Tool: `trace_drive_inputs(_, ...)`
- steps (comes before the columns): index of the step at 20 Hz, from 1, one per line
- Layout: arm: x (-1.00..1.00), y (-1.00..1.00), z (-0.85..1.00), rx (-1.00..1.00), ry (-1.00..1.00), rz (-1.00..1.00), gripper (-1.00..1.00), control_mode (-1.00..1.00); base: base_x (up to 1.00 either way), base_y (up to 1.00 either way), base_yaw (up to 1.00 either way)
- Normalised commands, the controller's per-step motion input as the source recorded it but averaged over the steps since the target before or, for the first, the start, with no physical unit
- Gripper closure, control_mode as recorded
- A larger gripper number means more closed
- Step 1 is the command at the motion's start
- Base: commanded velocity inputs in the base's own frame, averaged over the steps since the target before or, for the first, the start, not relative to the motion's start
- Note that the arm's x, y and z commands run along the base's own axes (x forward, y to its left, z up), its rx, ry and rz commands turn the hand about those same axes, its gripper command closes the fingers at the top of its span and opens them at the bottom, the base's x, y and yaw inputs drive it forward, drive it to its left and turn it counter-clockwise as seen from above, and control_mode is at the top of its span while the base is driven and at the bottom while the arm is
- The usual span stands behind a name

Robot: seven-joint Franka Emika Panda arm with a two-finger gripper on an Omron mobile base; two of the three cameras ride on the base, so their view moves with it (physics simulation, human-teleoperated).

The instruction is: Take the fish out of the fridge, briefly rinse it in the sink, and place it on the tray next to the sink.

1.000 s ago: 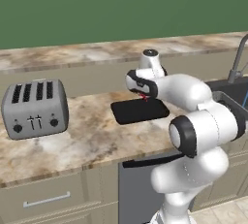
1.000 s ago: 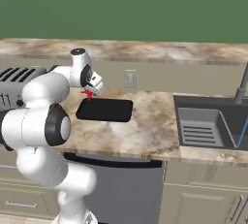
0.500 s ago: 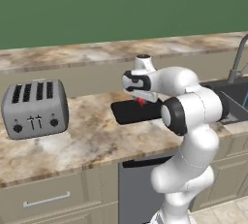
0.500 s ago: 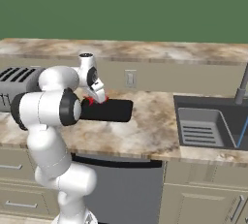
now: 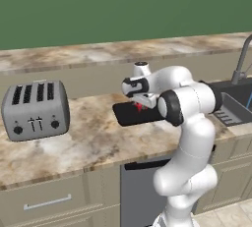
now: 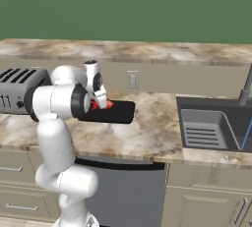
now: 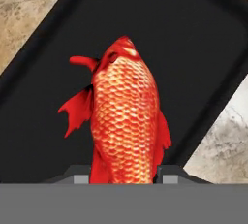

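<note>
The fish [image 7: 125,121] is kept clamped tail-end in the closed pincer [image 7: 125,177] and hung head-out right over the black tray [image 7: 193,39] on the desk [image 5: 88,142], presumably so it can just be set down there, sink [image 6: 206,123] well off to the side.

In the hand view, the scaly red-orange fish [image 7: 126,121] loses its tail end at the frame's bottom, and the flat black rectangular tray [image 7: 193,39] runs past the edges. In the left base view, the arm hides the tray's right end.
</note>
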Motion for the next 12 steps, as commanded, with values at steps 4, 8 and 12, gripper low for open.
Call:
trace_drive_inputs(4,0.34,0.00,-0.38,0.00,0.00,-0.15,1.00,-1.00,0.00,0.00,0.00)
trace_drive_inputs(8,0.50,-0.02,-0.18,0.00,0.00,-0.15,1.00,-1.00,0.00,0.00,0.00)
trace_drive_inputs(12,0.51,-0.07,-0.09,0.00,0.00,-0.11,1.00,-1.00,0.00,0.00,0.00)
